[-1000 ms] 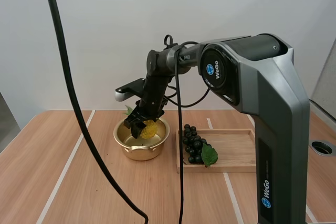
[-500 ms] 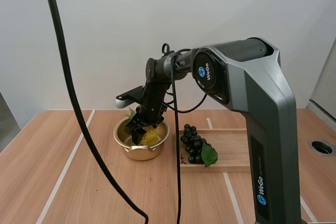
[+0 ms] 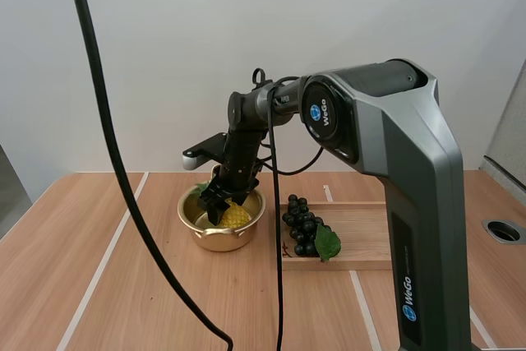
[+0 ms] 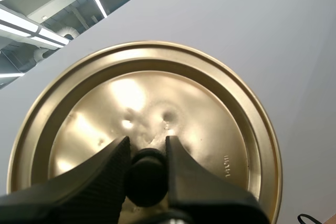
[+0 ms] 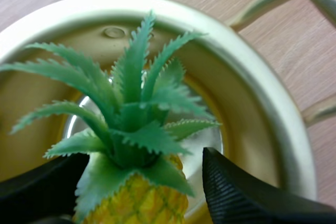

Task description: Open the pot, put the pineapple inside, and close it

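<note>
The pineapple (image 3: 236,218) is lowered from rim height a second ago into the pot (image 3: 220,238), and the right gripper (image 3: 215,210) is now eased apart around it.

Light is bright and even (glare on the lid (image 4: 157,106)).

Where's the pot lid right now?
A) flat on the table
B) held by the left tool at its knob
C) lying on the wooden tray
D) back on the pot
B: in the left wrist view the left tool pinches the black knob of the lid, and the pot stands uncovered.
</note>
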